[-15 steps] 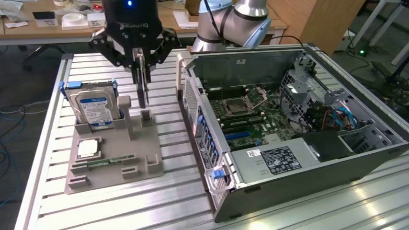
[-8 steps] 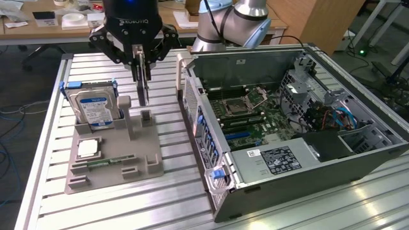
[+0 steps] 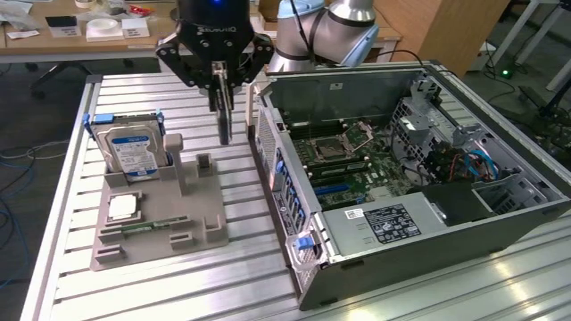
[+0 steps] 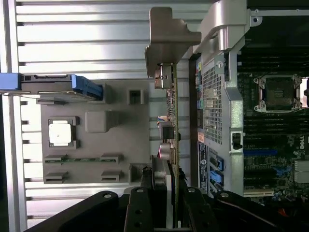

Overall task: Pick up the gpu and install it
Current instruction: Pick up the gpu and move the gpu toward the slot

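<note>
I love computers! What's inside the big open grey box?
Inside the open grey metal computer case: a green motherboard with silver processor socket, blue cables. The grey labelled power supply box covers whatever lies underneath.

We read "ROBOTIQ" in pale letters on the black body of the hand (image 3: 223,90). In the wrist view, white letters on the motherboard (image 4: 270,135) look to us like "DELL", turned sideways. The power supply label (image 3: 392,223) inside the computer case (image 3: 428,251) carries blocks of fine print we cannot make out. The hard drive (image 3: 132,152) has a blue label, its print too small for us.
</note>
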You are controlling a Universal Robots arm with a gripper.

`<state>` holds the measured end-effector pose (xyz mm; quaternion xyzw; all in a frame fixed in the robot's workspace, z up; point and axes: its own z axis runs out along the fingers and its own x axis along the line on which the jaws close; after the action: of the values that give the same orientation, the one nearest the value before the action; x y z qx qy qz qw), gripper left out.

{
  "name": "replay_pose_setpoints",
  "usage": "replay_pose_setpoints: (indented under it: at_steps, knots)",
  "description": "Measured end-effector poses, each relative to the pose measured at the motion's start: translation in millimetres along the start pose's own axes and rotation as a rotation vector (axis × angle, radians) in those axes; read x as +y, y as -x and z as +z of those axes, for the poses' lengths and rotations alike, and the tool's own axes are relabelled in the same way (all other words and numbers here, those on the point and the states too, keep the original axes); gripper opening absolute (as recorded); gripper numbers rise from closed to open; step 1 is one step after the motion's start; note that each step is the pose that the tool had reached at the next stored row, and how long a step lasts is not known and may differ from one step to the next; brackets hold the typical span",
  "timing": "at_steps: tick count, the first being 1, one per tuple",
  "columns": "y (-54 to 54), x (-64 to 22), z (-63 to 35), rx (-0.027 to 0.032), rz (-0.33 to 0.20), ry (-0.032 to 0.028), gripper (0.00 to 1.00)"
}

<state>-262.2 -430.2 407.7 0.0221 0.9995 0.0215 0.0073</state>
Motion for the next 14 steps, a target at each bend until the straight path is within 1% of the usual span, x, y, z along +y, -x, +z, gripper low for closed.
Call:
replay_pose_setpoints:
  at_steps: [6, 14]
  knots:
    - [27.1, 1.2, 0.5, 0.0012, 0.000, 0.0001, 0.28]
    - [60.0, 2.6, 1.2, 0.0012, 0.000, -0.0001, 0.28]
